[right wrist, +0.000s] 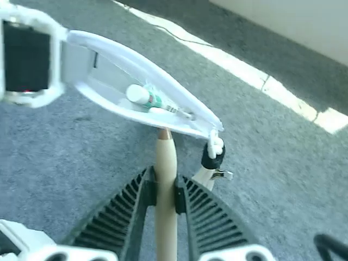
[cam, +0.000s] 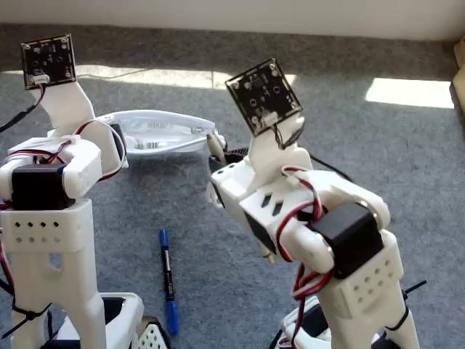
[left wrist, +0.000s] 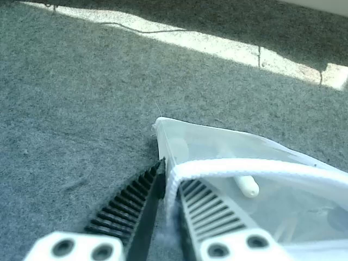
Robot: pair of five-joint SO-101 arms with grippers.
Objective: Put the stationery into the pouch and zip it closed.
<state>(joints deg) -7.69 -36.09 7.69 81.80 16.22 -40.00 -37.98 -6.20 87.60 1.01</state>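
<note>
We see the clear white pouch [right wrist: 136,81] held up above the grey carpet [cam: 363,145] with its mouth wide open. The left gripper [left wrist: 168,179] is pinching one end of the pouch, with the pouch's rim squeezed tight between its two black jaws. Inside the pouch we see a white and green tube [right wrist: 149,98], and close to the pinched end there is a small white stick [left wrist: 244,186]. The right gripper [right wrist: 165,187] is at the other end of the pouch, and its jaws are closed tight on a tan pencil [right wrist: 165,157]. The pencil's tip is right at the pouch's open rim, just beside the black zip pull [right wrist: 213,155]. We cannot tell if the tip touches the rim. A blue pen [cam: 168,280] lies flat on the carpet, well apart from the pouch.
</note>
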